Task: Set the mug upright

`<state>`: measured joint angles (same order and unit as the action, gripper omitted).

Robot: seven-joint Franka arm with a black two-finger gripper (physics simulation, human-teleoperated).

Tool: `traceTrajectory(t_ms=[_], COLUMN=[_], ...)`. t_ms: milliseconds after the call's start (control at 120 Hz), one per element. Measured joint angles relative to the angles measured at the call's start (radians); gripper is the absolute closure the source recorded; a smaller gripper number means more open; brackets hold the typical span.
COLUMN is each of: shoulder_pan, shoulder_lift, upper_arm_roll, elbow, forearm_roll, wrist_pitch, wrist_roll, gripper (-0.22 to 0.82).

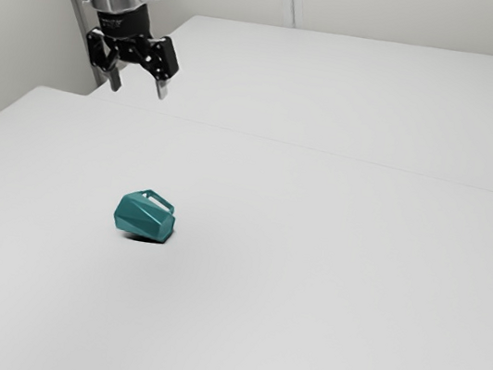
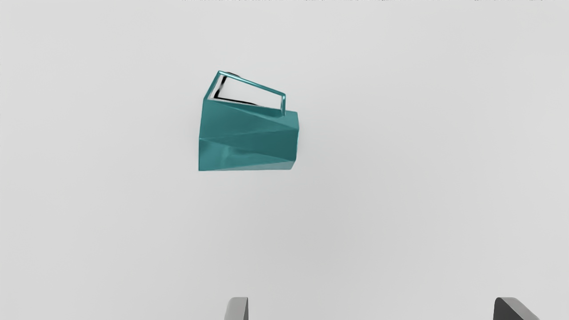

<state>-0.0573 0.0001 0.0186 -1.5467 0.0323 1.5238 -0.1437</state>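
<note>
Fingers of the empty tool stand open. Straddle the sideways mug, avoiding its handle, lift slightly, then turn it base-down.

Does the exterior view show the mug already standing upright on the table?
No, the teal mug lies on its side on the white table.

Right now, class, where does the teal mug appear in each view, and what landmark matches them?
Exterior view: the mug lies on its side on the table, toward the exterior view's left, pictured below the end effector.
Wrist view: ahead of the fingertips, more in line with one than the other.
Shared landmark: its angular handle.
</note>
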Motion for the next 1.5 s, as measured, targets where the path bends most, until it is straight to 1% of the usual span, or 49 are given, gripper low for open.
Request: traceTrajectory(t_ms=[167, 267, 367, 467, 625, 733, 792, 892, 967, 1075, 1258, 1500], shoulder_pan=[0.013, 0.012, 0.007, 0.052, 0.138, 0.165, 0.173, 0.205, 0.220, 0.240, 0.262, 0.291], shoulder_lift=[-0.017, -0.068, -0.125, -0.167, -0.218, -0.240, -0.255, -0.279, -0.284, -0.282, -0.266, -0.197], upper_arm_roll=[0.001, 0.004, 0.012, 0.017, 0.021, 0.036, 0.056, 0.067, 0.084, 0.131, 0.179, 0.200], elbow=[-0.011, -0.067, -0.160, -0.242, -0.364, -0.410, -0.448, -0.522, -0.569, -0.632, -0.680, -0.731], forearm_roll=[0.000, 0.002, -0.002, -0.031, -0.130, -0.207, -0.235, -0.284, -0.325, -0.427, -0.547, -0.637], wrist_pitch=[0.006, 0.014, 0.051, 0.105, 0.232, 0.293, 0.321, 0.370, 0.402, 0.431, 0.455, 0.495], wrist_roll=[-0.001, 0.000, 0.010, 0.035, 0.123, 0.178, 0.201, 0.248, 0.291, 0.366, 0.531, 0.744], gripper=[0.00, 0.00, 0.00, 0.00, 0.00, 0.00, 0.00, 0.00, 0.00, 0.00, 0.00, 0.00])
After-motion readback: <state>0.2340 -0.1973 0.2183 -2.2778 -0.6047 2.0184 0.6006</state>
